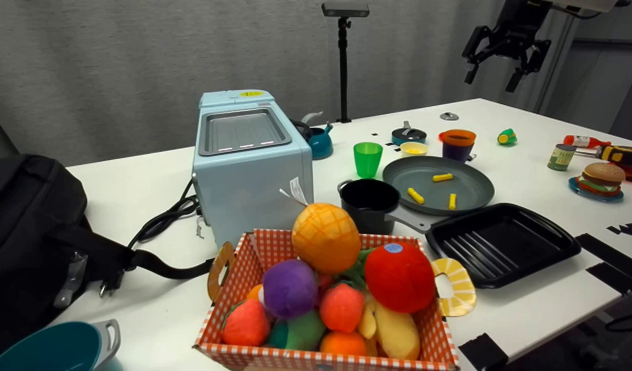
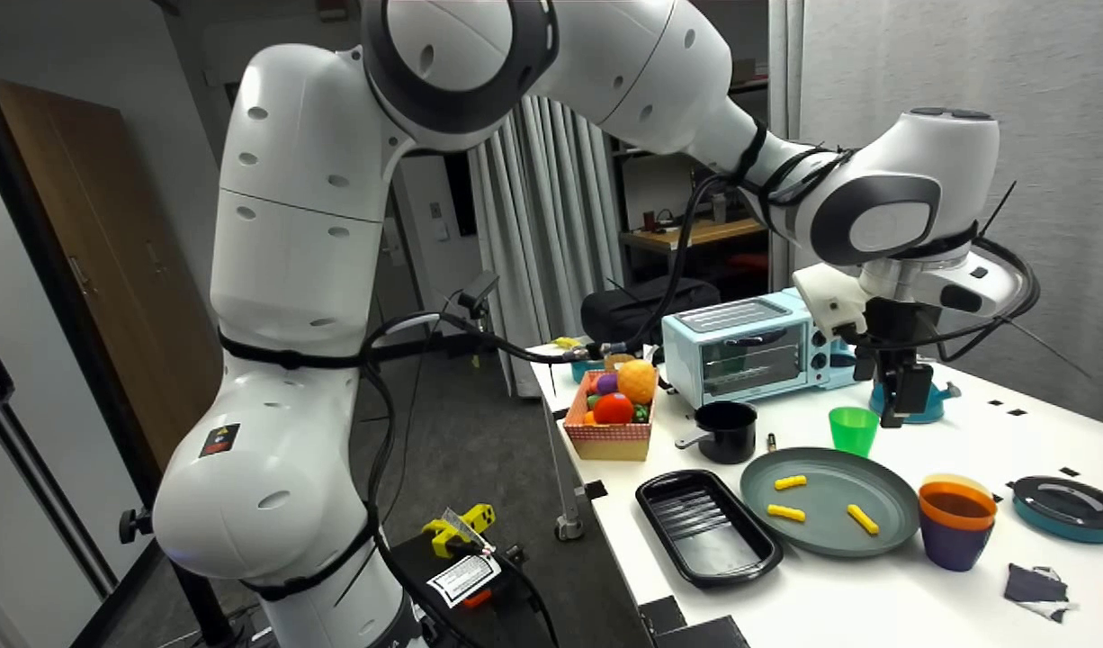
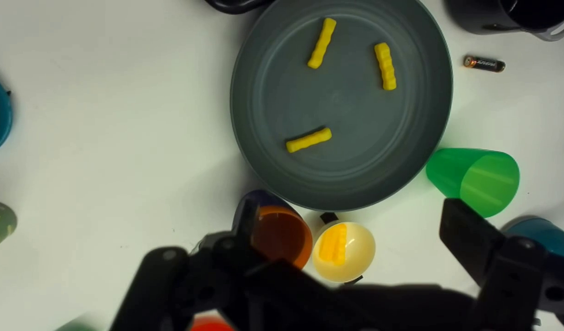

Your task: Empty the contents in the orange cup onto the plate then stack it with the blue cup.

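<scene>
Orange cup [image 2: 958, 514] sits nested inside dark blue cup [image 2: 955, 547], stack upright beside plate [image 3: 351, 112] — three yellow pieces [image 3: 386, 66] lying apart on plate. Gripper [image 1: 491, 83] hangs well above table [image 3: 125, 115], jaws spread wide, nothing held. Emptying and stacking both look done, so step in hand reads as wrap-up. Next move likely calls for plain retreat, no brush against stack. Orange cup's inside dim in wrist view — cannot rule out leftover piece.

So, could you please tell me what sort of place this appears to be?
Most likely a robotics lab or test room: a robot arm hangs over a white table, plush fruit sits there in a basket, and what looks like a camera stands on a pole.
</scene>
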You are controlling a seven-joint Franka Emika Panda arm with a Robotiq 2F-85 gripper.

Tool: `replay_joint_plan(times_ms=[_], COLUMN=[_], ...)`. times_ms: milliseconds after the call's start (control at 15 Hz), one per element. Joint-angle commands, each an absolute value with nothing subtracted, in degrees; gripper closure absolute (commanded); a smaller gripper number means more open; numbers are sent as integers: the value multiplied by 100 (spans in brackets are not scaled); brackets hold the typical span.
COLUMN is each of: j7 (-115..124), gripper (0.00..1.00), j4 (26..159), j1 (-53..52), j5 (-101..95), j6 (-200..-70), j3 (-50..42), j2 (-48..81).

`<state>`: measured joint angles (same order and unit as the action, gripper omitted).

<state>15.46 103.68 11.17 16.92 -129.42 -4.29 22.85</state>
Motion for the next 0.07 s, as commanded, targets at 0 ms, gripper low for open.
replay_joint_plan(times_ms=[0], j7=[1520], gripper=[0], j4=[10351], j1=[1042], j5=[1732], j6=[-12916], j3=[-517], j2=[2290])
